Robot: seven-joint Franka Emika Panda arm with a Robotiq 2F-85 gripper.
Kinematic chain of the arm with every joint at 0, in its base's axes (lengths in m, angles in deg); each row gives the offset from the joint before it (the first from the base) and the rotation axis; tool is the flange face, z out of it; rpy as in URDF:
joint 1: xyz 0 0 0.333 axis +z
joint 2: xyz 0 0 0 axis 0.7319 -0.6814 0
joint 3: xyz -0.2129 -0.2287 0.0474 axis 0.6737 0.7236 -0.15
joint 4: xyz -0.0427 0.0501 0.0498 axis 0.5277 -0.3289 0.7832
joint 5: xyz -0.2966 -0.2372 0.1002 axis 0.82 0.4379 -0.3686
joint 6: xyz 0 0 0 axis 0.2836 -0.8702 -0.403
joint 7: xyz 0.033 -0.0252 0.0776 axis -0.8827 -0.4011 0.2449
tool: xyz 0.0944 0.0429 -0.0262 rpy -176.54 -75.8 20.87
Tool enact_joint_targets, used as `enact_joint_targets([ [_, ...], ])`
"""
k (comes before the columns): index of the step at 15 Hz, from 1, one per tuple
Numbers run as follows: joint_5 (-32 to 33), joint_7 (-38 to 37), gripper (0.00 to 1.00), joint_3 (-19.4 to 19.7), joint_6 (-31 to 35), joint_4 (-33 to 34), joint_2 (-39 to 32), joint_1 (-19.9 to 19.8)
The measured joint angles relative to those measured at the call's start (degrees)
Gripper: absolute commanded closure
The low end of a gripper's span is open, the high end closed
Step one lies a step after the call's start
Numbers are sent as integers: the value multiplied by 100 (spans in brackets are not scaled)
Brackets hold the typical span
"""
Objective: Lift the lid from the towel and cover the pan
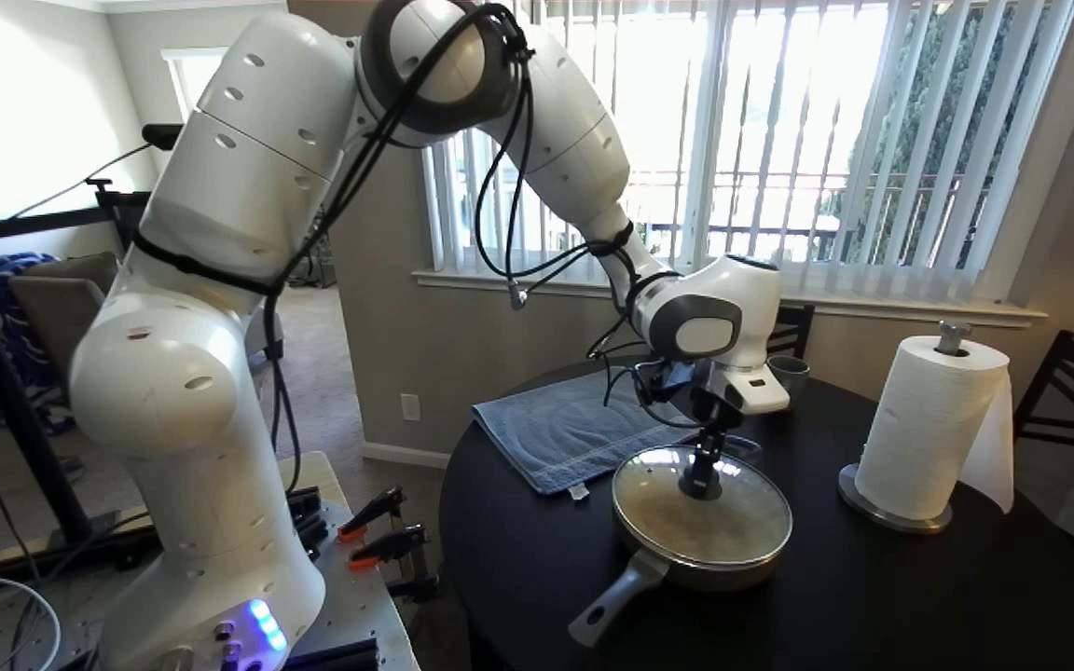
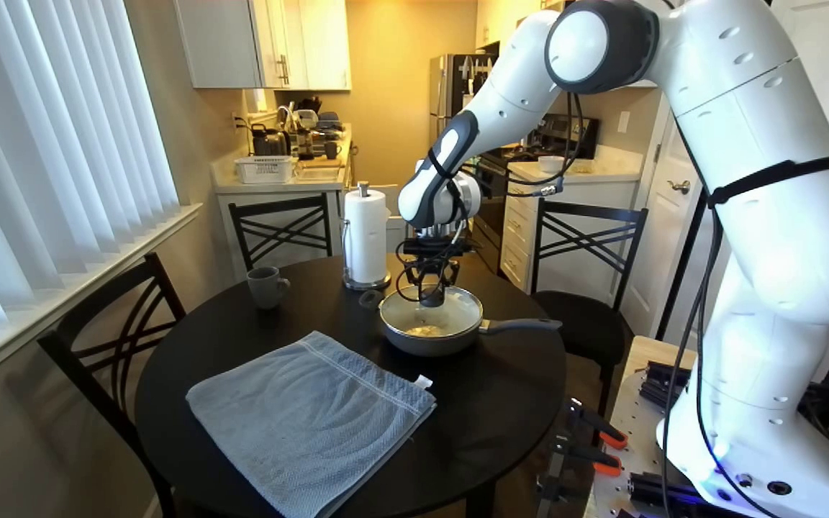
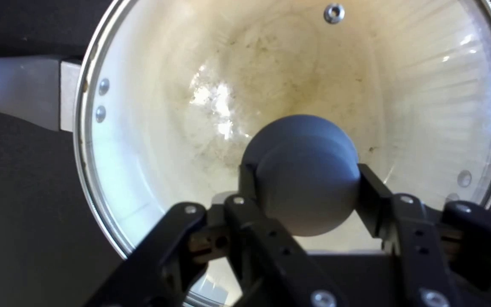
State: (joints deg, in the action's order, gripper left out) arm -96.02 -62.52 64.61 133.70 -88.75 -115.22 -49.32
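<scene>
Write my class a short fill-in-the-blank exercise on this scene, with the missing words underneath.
The gripper holds the lid by its ____.
Seen through the lid is the inside of the ____.
The towel and mug rest on a dark table whose shape is ____.
The paper towel roll is ____ in colour.

Missing words: knob, pan, round, white.

Bright window (image 1: 710, 130) w/ blinds (image 2: 55, 173) (vert.) by rnd. table (image 2: 501, 403).
</scene>
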Motion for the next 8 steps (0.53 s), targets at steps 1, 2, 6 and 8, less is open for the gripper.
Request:
enact_joint_targets([
  [1,0,-4,17,0,-9,23,-13,7],
  [2,0,-4,16,0,-10,40,-24,9],
  [6,0,-4,0,-1,-51,70,-29,10],
  [8,17,-16,0,19,-310,65,21,25],
])
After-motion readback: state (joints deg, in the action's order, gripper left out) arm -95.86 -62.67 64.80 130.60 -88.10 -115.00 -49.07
